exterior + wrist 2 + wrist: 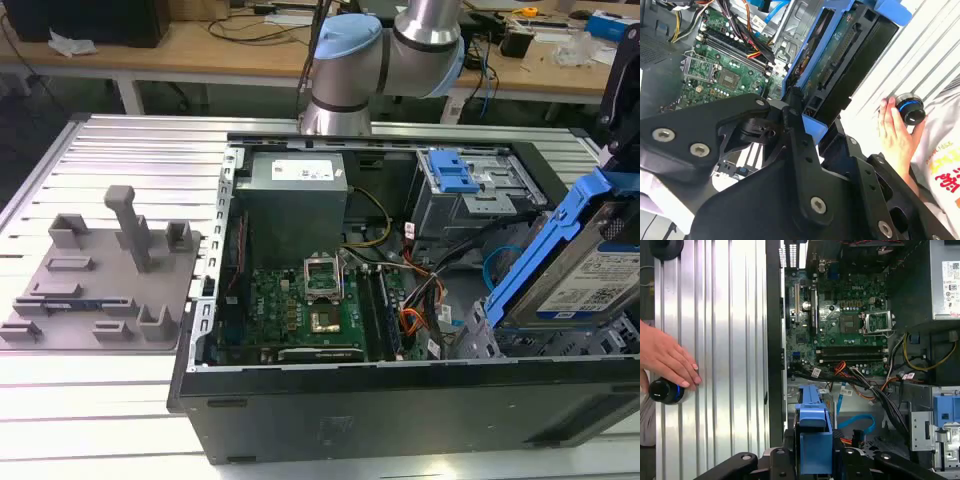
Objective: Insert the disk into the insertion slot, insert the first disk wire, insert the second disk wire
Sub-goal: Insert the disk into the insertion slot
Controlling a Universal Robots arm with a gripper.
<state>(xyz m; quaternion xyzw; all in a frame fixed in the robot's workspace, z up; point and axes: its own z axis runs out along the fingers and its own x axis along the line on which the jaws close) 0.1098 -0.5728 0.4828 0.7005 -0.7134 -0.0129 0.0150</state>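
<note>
Clamped the gripper on the disk, gripping its blue carrier. Held tilted above the open computer case, at the exterior view's right, near the motherboard.

The disk is a flat silver hard drive with a white printed label, set in a bright blue plastic frame. It hangs tilted steeply over the end of the open computer case at the exterior view's right. One end is low inside the case and the other is raised above the case's rim. In the second wrist view its underside shows as a green circuit board inside the blue frame. The pincer is clamped on the blue frame at one end. The slot is a grey sheet-metal cage in the case, just beside the disk's low end. The disk is not seated in it.
</note>
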